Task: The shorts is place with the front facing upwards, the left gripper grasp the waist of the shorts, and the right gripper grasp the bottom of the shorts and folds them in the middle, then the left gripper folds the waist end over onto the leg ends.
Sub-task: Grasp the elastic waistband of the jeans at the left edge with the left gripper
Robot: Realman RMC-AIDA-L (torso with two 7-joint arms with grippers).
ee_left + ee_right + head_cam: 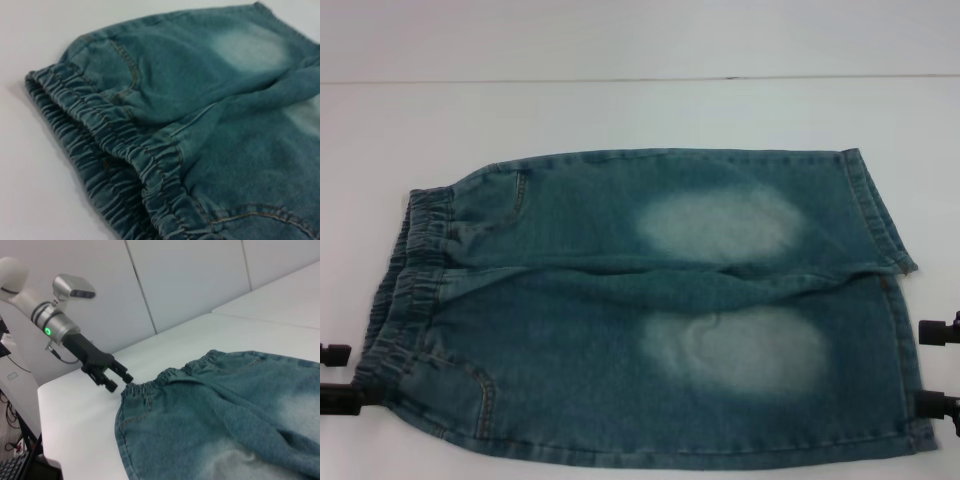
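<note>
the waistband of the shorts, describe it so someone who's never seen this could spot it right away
On the white table lie blue denim shorts, spread flat. At their end on the robot's left, beside the black two-fingered left gripper, runs the gathered elastic waistband. Its puckered ruffles set it apart from the straight stitched leg hems opposite.

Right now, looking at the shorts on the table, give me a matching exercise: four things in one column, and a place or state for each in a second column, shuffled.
Column one:
1. waist of the shorts
2. leg ends
3. left end effector
4. right end effector

Column two:
A. open, just off the elastic band, not touching it
B. puckered, on the robot's left
C. at the picture's right edge, beside the hems
D. flat stitched hems, on the robot's right

Pairs: 1-B, 2-D, 3-A, 4-C
</note>
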